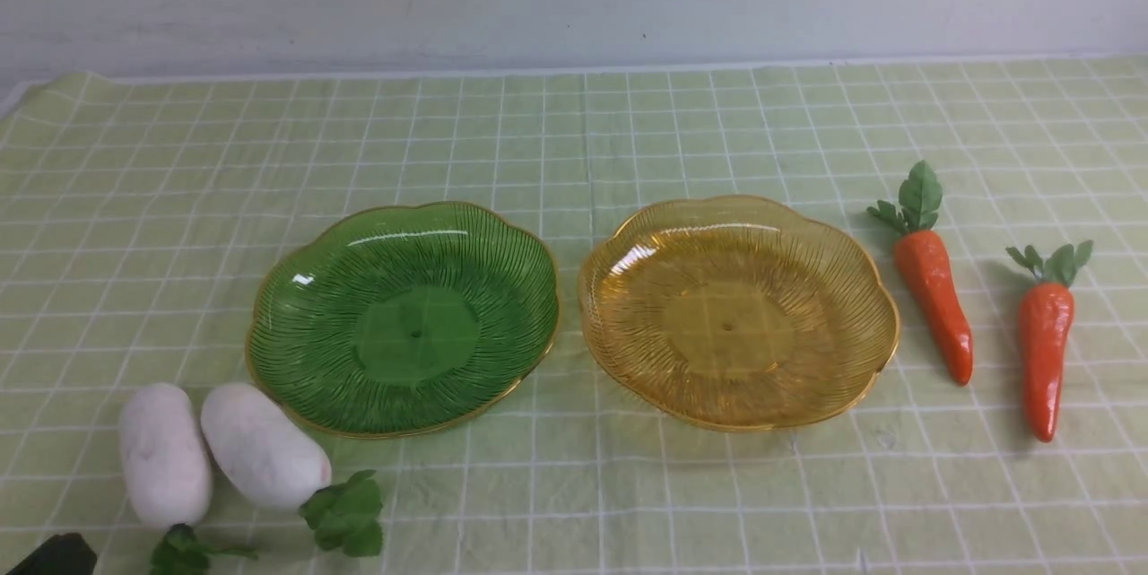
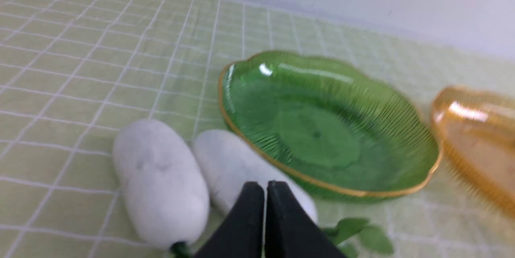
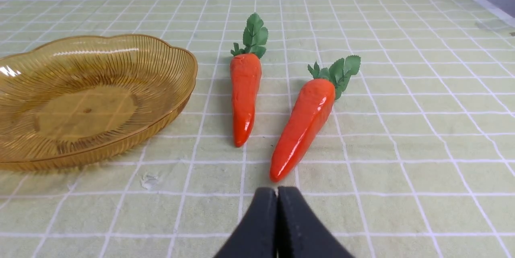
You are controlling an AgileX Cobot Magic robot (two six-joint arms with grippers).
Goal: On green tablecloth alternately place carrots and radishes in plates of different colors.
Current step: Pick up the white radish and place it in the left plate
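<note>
L jaws (image 2: 263, 193) closed, just nr white radishes (image 1: 265, 448), apart from plates (image 1: 417, 333).

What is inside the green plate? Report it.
Nothing lies in the green plate; its ribbed inside shows. The tablecloth beneath is mostly masked by the green plastic.

My setting: type of room undetermined. I record one plain pale wall (image 1: 574, 1) behind a grid-patterned green tablecloth (image 1: 574, 144).

A pale wall (image 1: 574, 1) with faint dark smudges and thin grey streaks stood behind the far edge of the surface, under light that left it bluish-white.
</note>
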